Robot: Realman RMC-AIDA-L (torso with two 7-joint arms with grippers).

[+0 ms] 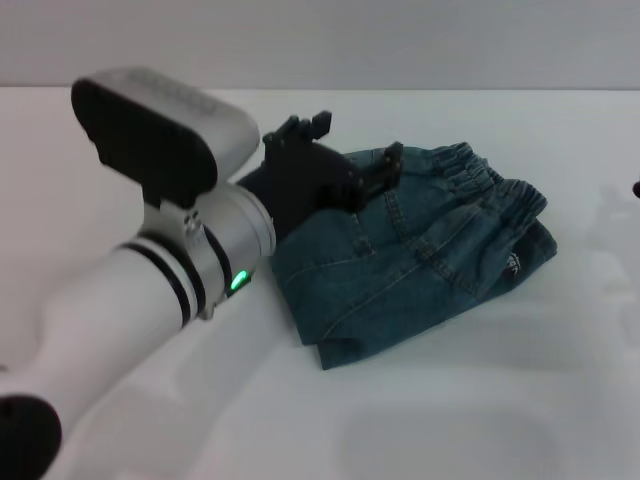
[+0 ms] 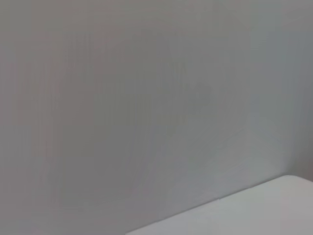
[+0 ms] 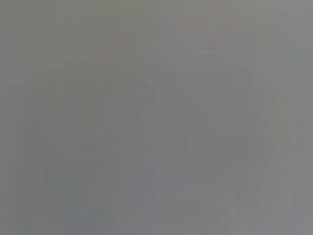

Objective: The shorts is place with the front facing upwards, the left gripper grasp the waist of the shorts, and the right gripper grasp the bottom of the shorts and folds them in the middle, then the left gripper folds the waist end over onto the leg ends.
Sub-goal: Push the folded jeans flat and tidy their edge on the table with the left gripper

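Observation:
The blue-green denim shorts point(image 1: 420, 255) lie folded in a compact stack on the white table point(image 1: 480, 420) in the head view. The puckered elastic waist point(image 1: 470, 165) lies on top at the far right of the stack. A lower layer point(image 1: 535, 245) peeks out under it, with a small pale patch point(image 1: 514, 263) on it. My left gripper point(image 1: 350, 145) hovers open at the stack's far left edge, one prong point(image 1: 392, 160) over the denim and nothing between its prongs. A dark tip of the right gripper point(image 1: 636, 187) shows at the picture's right edge. Neither wrist view shows the shorts.
My silver-grey left arm point(image 1: 170, 260) with its green light point(image 1: 238, 281) crosses the table's left side. The left wrist view shows a grey wall and a white table corner point(image 2: 254, 210). The right wrist view is plain grey.

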